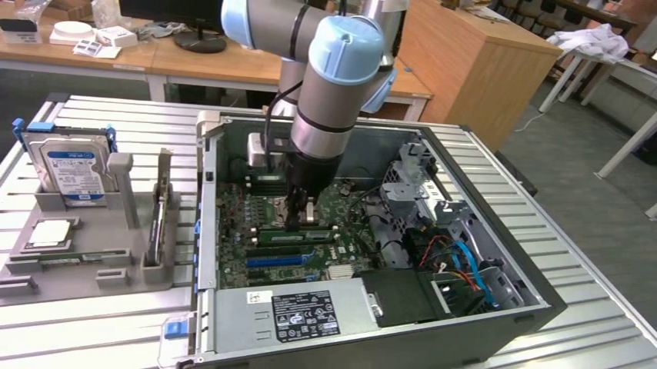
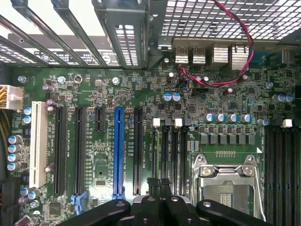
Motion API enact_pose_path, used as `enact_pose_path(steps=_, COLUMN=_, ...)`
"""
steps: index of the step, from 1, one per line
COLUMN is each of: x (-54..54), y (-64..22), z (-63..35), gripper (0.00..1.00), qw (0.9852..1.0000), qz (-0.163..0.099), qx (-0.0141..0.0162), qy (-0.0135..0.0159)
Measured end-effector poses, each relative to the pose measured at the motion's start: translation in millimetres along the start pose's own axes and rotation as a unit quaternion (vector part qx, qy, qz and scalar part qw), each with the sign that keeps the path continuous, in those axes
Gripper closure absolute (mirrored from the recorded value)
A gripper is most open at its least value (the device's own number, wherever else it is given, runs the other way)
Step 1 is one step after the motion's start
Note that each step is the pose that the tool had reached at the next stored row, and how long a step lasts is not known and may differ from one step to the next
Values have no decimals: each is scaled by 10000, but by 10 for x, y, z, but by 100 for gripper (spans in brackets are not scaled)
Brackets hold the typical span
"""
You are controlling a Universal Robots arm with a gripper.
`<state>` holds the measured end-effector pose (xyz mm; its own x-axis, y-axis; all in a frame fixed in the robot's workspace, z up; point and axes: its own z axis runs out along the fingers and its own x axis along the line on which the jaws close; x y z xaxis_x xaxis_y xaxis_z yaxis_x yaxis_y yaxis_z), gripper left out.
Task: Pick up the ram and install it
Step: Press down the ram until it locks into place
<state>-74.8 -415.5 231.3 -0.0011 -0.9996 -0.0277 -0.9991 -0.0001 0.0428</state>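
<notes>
Ram, a long, narrow green circuit-board stick (image 1: 295,235), is being shown lying along the black memory slots (image 2: 173,155) of the green motherboard (image 1: 257,254), inside the open grey metal computer case (image 1: 482,323). Its long axis is being presented as running from the exterior view's left to the exterior view's right, parallel to the blue expansion slot (image 1: 275,260) nearby. The black two-fingered gripper (image 1: 298,223) is being held straight down from above, with the stick directly beneath its tips. In the wrist view the gripper (image 2: 160,184) is being seen clenched, fingers pressed together, with nothing visibly grasped between them. Whether the tips are pressing on the stick's upper edge, and whether the stick is fully seated, cannot be told.
</notes>
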Motion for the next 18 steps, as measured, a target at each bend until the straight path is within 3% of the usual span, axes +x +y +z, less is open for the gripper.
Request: enact_pose_path(steps=18, x=1, y=-1, z=26, gripper=89, qw=10000, qz=0, qx=0, qy=1)
